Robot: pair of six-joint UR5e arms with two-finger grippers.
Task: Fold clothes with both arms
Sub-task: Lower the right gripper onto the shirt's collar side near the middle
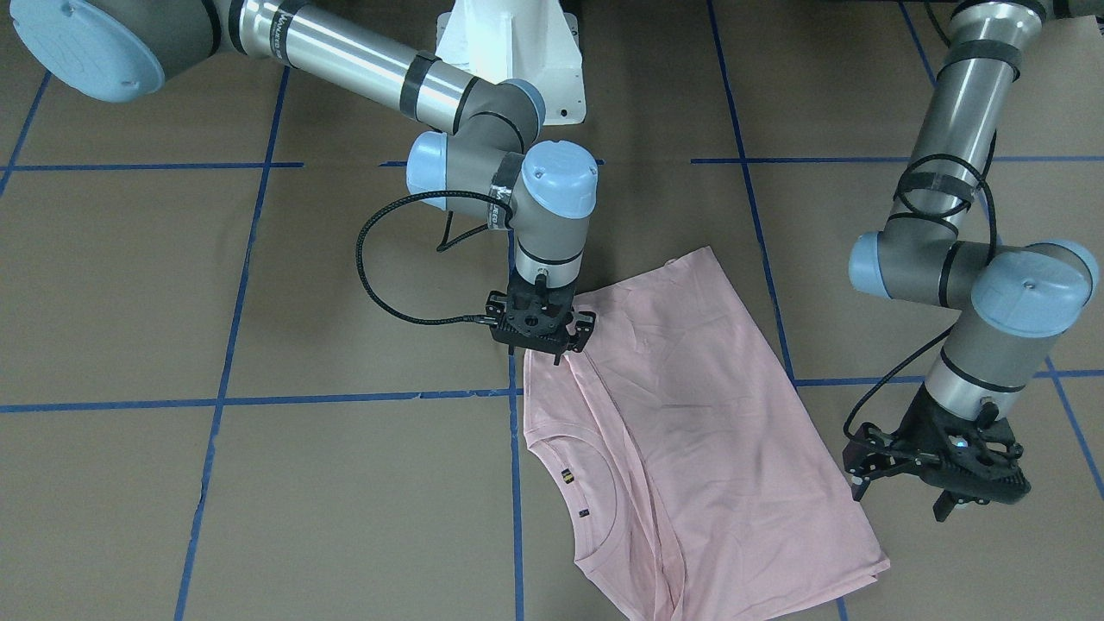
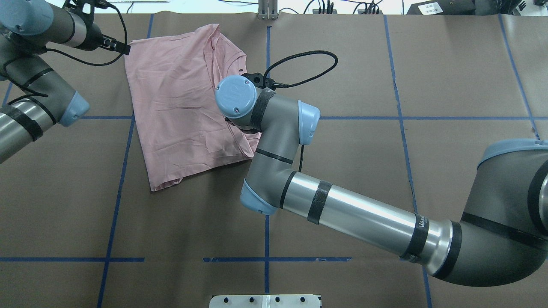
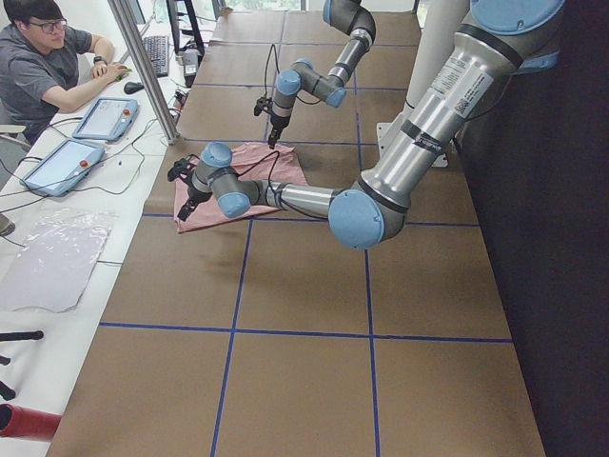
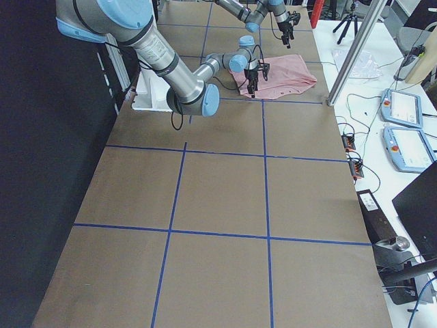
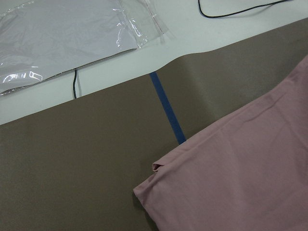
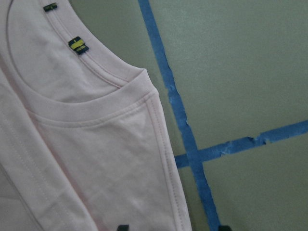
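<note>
Front-facing ext. view: pale pink T-shirt is lying partly folded, plain side up, on the table, over toward the robot's left. Right gripper is hovering low at the shirt's edge near the collar, jaws spread, one tip over fabric, other by blue tape. Left gripper is hanging released, gripping nothing, just beside the shirt's opposite edge.

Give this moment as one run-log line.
T-shirt: partly folded | right pincer: open over its edge | left pincer: open, off cloth
</note>
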